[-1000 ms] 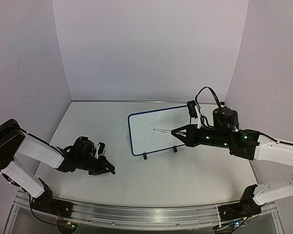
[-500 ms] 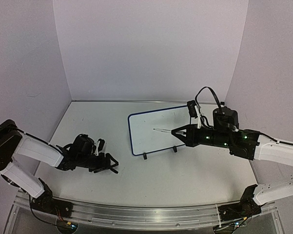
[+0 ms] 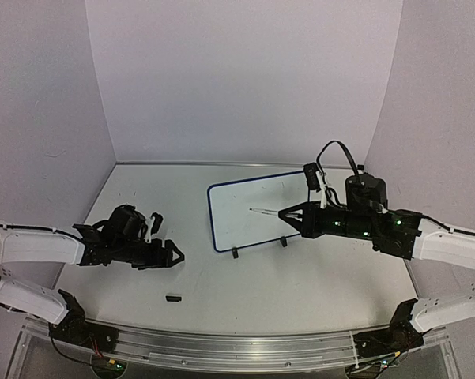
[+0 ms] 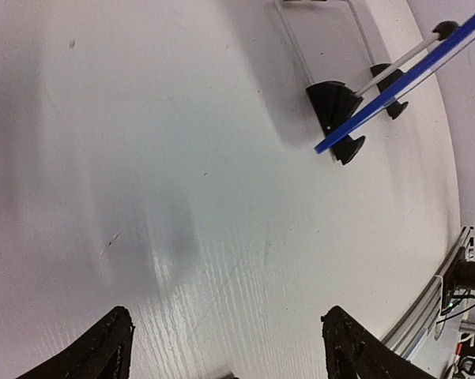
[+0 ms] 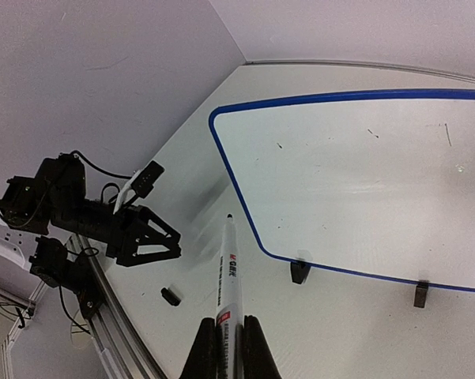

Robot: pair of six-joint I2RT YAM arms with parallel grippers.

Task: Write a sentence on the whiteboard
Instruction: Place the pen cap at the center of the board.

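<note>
The whiteboard (image 3: 249,207) (image 5: 356,178) stands on two black feet at mid-table, blue-rimmed. The sentence is not in view; the board's face shows only a few tiny dark specks. My right gripper (image 3: 289,213) (image 5: 229,325) is shut on a black-and-white marker (image 5: 230,272), uncapped. Its tip points toward the board's left part and hangs apart from the surface. My left gripper (image 3: 172,256) (image 4: 225,316) hovers open over bare table, left of the board, with nothing between its fingers. The board's blue rim (image 4: 395,87) and feet show at the upper right of the left wrist view.
A small black cap (image 3: 172,298) (image 5: 171,296) lies on the table near the front edge, just below the left gripper. The metal rail (image 3: 221,347) runs along the table's near edge. Lilac walls close in the back and sides.
</note>
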